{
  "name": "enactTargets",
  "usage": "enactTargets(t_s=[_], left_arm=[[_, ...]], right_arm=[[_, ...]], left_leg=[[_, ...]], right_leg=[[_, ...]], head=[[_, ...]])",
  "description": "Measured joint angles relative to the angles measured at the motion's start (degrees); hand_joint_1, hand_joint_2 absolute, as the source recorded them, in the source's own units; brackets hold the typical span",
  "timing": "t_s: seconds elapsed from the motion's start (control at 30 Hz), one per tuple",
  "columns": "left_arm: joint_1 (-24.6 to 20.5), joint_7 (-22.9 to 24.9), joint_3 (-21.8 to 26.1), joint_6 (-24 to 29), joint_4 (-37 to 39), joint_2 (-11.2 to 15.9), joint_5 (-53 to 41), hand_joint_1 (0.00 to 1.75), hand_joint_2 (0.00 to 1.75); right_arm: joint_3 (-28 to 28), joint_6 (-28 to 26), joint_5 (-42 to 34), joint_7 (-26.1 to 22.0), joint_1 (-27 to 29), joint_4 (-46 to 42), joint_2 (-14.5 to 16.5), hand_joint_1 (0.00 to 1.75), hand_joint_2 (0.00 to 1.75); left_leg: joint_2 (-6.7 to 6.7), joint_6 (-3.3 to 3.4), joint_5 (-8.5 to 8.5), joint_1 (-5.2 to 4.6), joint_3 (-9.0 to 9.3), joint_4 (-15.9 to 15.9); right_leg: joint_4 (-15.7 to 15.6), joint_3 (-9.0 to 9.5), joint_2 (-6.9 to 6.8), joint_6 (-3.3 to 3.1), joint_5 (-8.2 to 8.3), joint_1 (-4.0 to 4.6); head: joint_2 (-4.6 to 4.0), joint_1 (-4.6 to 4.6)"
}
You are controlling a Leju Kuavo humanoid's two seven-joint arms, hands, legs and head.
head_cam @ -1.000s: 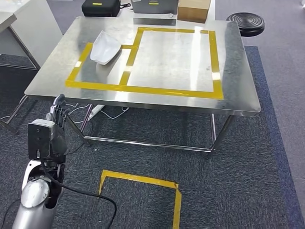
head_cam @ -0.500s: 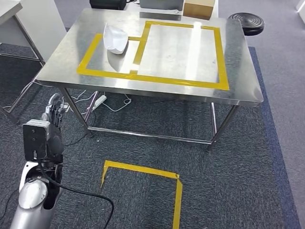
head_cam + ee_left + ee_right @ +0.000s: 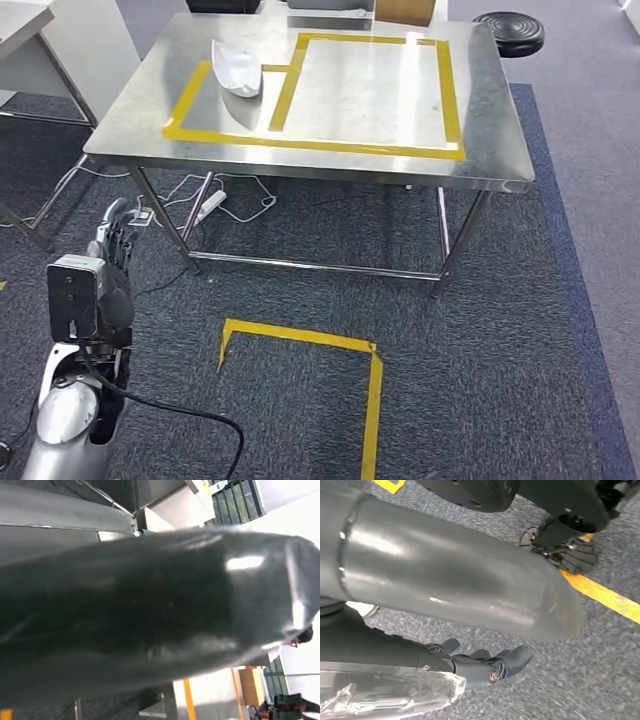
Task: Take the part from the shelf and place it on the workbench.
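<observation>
The white curved part (image 3: 237, 68) lies on the steel workbench (image 3: 490, 150), inside the small yellow-taped rectangle at its back left. My left hand (image 3: 113, 245) hangs low at the left, in front of the bench and well below its top, fingers loosely apart and holding nothing. In the right wrist view my right hand (image 3: 490, 667) hangs over the grey carpet with its fingers stretched out and nothing in them.
A yellow tape corner (image 3: 302, 340) marks the carpet in front of the bench. A power strip and cables (image 3: 211, 205) lie under the bench's left end. A black stool (image 3: 513, 32) stands at the back right, a white cabinet (image 3: 75, 40) at the left.
The whole picture has shifted, so the camera moved: the bench now sits higher and farther off. The part stays in its taped rectangle. My left arm still hangs at the lower left.
</observation>
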Motion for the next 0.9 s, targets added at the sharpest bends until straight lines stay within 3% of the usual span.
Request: enactTargets(t_s=[0.03, 0.07, 0.13, 0.2, 0.23, 0.27, 0.3, 0.37, 0.4, 0.43, 0.47, 0.5, 0.53, 0.6, 0.63, 0.67, 0.73, 0.8, 0.87, 0.9], left_arm=[[-0.03, 0.00, -0.01, -0.01, -0.02, -0.01, 0.00, 0.00, 0.00], [-0.04, 0.00, -0.03, -0.03, -0.07, -0.03, 0.00, 0.00, 0.00], [0.03, 0.01, -0.06, -0.06, -0.15, -0.08, 0.00, 0.00, 0.00], [0.14, 0.02, -0.06, -0.08, -0.18, -0.06, 0.00, 0.00, 0.00], [0.13, 0.02, -0.07, -0.09, -0.19, -0.08, 0.00, 0.00, 0.00], [0.12, 0.02, -0.07, -0.10, -0.19, -0.09, -0.01, 0.00, 0.00], [0.11, 0.03, -0.08, -0.13, -0.20, -0.13, -0.02, 0.00, 0.00], [0.14, 0.04, -0.09, -0.17, -0.22, -0.15, -0.12, 0.00, 0.00], [0.18, 0.05, -0.09, -0.19, -0.22, -0.15, -0.23, 0.00, 0.00], [0.22, 0.07, -0.09, -0.19, -0.22, -0.15, -0.35, 0.00, 0.00], [0.26, 0.09, -0.10, -0.19, -0.22, -0.14, -0.48, 0.00, 0.00], [0.31, 0.13, -0.10, -0.19, -0.22, -0.14, -0.57, 0.00, 0.00], [0.36, 0.16, -0.11, -0.16, -0.23, -0.14, -0.67, 0.00, 0.00], [0.47, 0.24, -0.13, -0.10, -0.28, -0.13, -0.87, 0.00, 0.00], [0.54, 0.28, -0.14, -0.07, -0.31, -0.13, -0.95, 0.00, 0.00], [0.62, 0.32, -0.15, -0.06, -0.33, -0.13, -0.99, 0.00, 0.00], [0.92, 0.45, -0.18, -0.07, -0.33, -0.11, -1.00, 0.00, 0.00], [1.32, 0.73, -0.20, -0.09, -0.32, -0.11, -0.84, 0.00, 0.00], [1.84, 1.18, -0.20, -0.27, -0.31, -0.13, -0.28, 0.00, 0.00], [2.18, 1.40, -0.20, -0.41, -0.30, -0.14, 0.08, 0.00, 0.00]], right_arm=[[0.01, -0.01, 0.00, 0.01, -0.03, -0.02, 0.00, 0.00, 0.00], [0.01, -0.01, 0.00, 0.01, -0.06, -0.04, 0.01, 0.00, 0.00], [0.02, -0.02, 0.00, 0.01, -0.07, -0.09, 0.00, 0.00, 0.00], [0.02, -0.02, 0.00, 0.02, 0.09, -0.09, 0.01, 0.00, 0.00], [0.02, -0.01, 0.01, 0.03, 0.23, -0.08, 0.01, 0.00, 0.00], [0.02, -0.01, 0.01, 0.03, 0.35, -0.08, 0.01, 0.00, 0.00], [0.02, -0.01, 0.01, 0.03, 0.40, -0.07, 0.01, 0.00, 0.00], [0.03, 0.00, 0.02, 0.03, 0.32, -0.05, 0.03, 0.00, 0.00], [0.04, 0.00, 0.02, 0.02, 0.26, -0.05, 0.05, 0.00, 0.00], [0.04, 0.00, 0.02, 0.02, 0.22, -0.04, 0.07, 0.00, 0.00], [0.04, -0.01, 0.02, 0.03, 0.23, -0.04, 0.07, 0.00, 0.00], [0.03, -0.01, 0.02, 0.03, 0.26, -0.04, 0.07, 0.00, 0.00], [0.03, -0.01, 0.02, 0.03, 0.24, -0.05, 0.07, 0.00, 0.00], [0.02, -0.08, 0.03, -0.03, 0.05, -0.06, 0.07, 0.00, 0.00], [0.02, -0.15, 0.04, -0.08, -0.07, -0.07, 0.07, 0.00, 0.00], [0.02, -0.20, 0.04, -0.10, -0.13, -0.07, 0.07, 0.00, 0.00], [0.01, -0.25, 0.05, -0.10, -0.04, -0.07, 0.07, 0.00, 0.00], [-0.03, -0.20, 0.03, -0.07, 0.09, -0.07, 0.07, 0.00, 0.00], [-0.04, 0.05, -0.04, -0.07, 0.13, -0.07, 0.08, 0.00, 0.00], [-0.04, 0.21, -0.07, -0.07, 0.19, -0.07, 0.09, 0.00, 0.00]], left_leg=[[-0.02, -0.35, 0.62, 0.19, 3.00, -4.14], [-0.13, -0.27, 0.61, 0.26, 5.51, -7.87], [-0.32, 0.42, -0.29, 0.17, 7.73, -11.88], [-0.27, 1.82, 0.38, 0.01, 6.88, -11.96], [-0.20, 2.45, 0.96, -0.03, 6.34, -11.91], [-0.10, 3.03, 1.59, 0.00, 5.68, -11.94], [-0.03, 3.46, 2.29, 0.01, 4.89, -11.98], [-0.02, 3.83, 3.66, -0.18, 3.06, -11.96], [-0.01, 3.86, 4.34, -0.29, 2.09, -11.95], [-0.01, 3.83, 4.98, -0.38, 1.15, -11.94], [0.00, 3.75, 5.62, -0.45, 0.25, -11.92], [0.00, 3.62, 6.25, -0.50, -0.52, -11.90], [0.00, 3.44, 6.87, -0.53, -1.16, -11.86], [0.01, 2.91, 7.88, -0.65, -1.93, -11.72], [0.03, 2.58, 8.35, -0.66, -2.05, -11.72], [0.05, 2.21, 8.74, -0.64, -2.09, -11.78], [0.06, 1.48, 8.64, -0.41, -2.24, -11.62], [0.04, 0.85, 5.22, -0.28, -3.27, -8.59], [0.02, 0.37, 0.07, -0.24, -5.53, -1.25], [0.02, 0.23, -1.38, -0.22, -6.41, 2.17]], right_leg=[[0.41, -0.80, 0.03, 0.35, 0.41, -0.03], [0.76, -1.39, 0.09, 0.71, 0.80, -0.03], [1.01, -2.02, 0.23, 1.40, 1.76, 0.10], [0.83, -2.33, 0.34, 2.05, 2.57, -0.10], [1.22, -2.72, 0.37, 2.36, 1.86, -0.22], [2.55, -3.37, 0.39, 2.62, 0.02, -0.30], [5.10, -4.23, 0.40, 2.81, -2.84, -0.37], [12.77, -6.02, 0.37, 2.99, -8.54, -0.37], [16.21, -6.44, 0.37, 2.99, -9.56, -0.35], [18.33, -6.31, 0.37, 2.92, -8.99, -0.33], [18.60, -5.28, 0.38, 2.76, -7.13, -0.30], [17.00, -3.37, 0.38, 2.54, -5.13, -0.26], [13.59, -0.48, 0.38, 2.23, -4.28, -0.18], [4.65, 5.87, 0.37, 1.74, -5.95, 0.04], [1.48, 7.76, 0.39, 1.55, -7.31, 0.19], [-0.10, 8.52, 0.40, 1.38, -7.94, 0.32], [-0.33, 8.04, 0.31, 0.60, -7.46, 0.30], [-0.46, 7.51, 0.10, -0.27, -6.59, 0.13], [-0.40, 6.96, 0.03, -0.61, -5.81, 0.13], [-0.36, 6.66, 0.03, -0.60, -5.44, 0.13]], head=[[0.00, -0.08], [0.00, -0.14], [0.01, -0.15], [0.01, -0.07], [0.01, -0.03], [0.00, 0.09], [0.00, 0.22], [0.00, 0.37], [0.00, 0.37], [0.00, 0.34], [0.00, 0.35], [0.00, 0.34], [0.00, 0.34], [0.01, 0.32], [0.01, 0.31], [0.01, 0.30], [0.00, 0.29], [0.00, 0.10], [0.00, -0.07], [0.00, -0.05]])
